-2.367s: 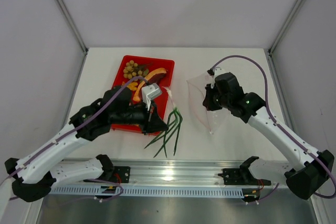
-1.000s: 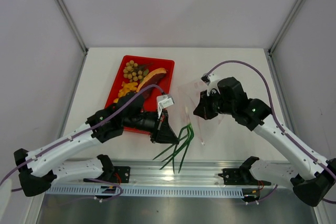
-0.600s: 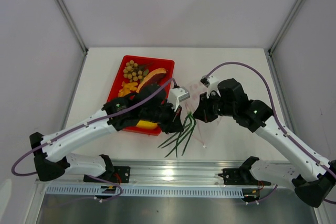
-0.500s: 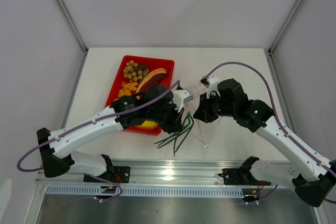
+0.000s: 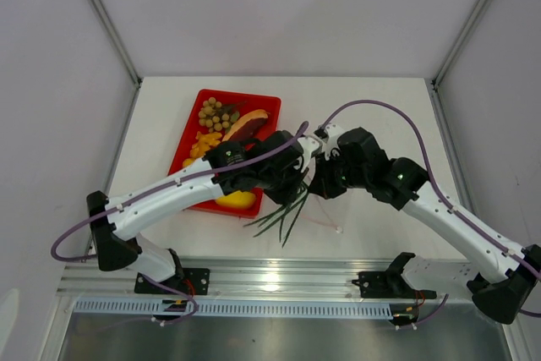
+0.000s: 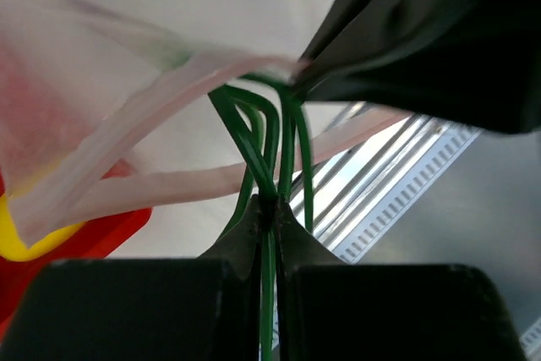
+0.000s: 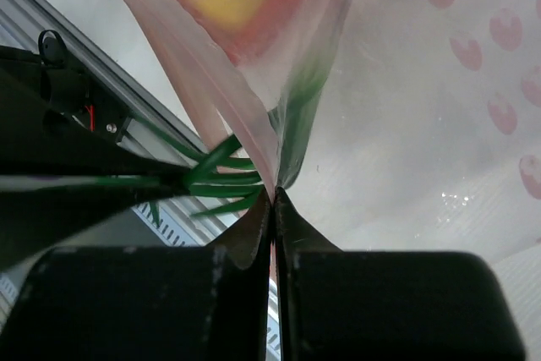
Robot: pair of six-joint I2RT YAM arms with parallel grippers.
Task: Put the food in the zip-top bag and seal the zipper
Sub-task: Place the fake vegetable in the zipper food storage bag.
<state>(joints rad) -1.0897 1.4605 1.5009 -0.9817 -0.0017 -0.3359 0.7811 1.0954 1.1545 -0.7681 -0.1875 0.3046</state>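
My left gripper is shut on the green onion, whose stalks fan forward against the pinkish zipper of the clear zip-top bag. From above, the left gripper and right gripper meet at mid-table, the onion leaves trailing toward me. My right gripper is shut on the bag's mouth edge, holding the bag up; onion tips sit just left of the mouth. The bag is mostly hidden under the arms in the top view.
The red tray at back left holds a grape cluster, a reddish meat slice, orange bits and a yellow mango. An aluminium rail runs along the near table edge.
The left arm has swung right and down from the tray's front, carrying the green onion to the bag's mouth. The right gripper has drawn the bag leftward to meet it.
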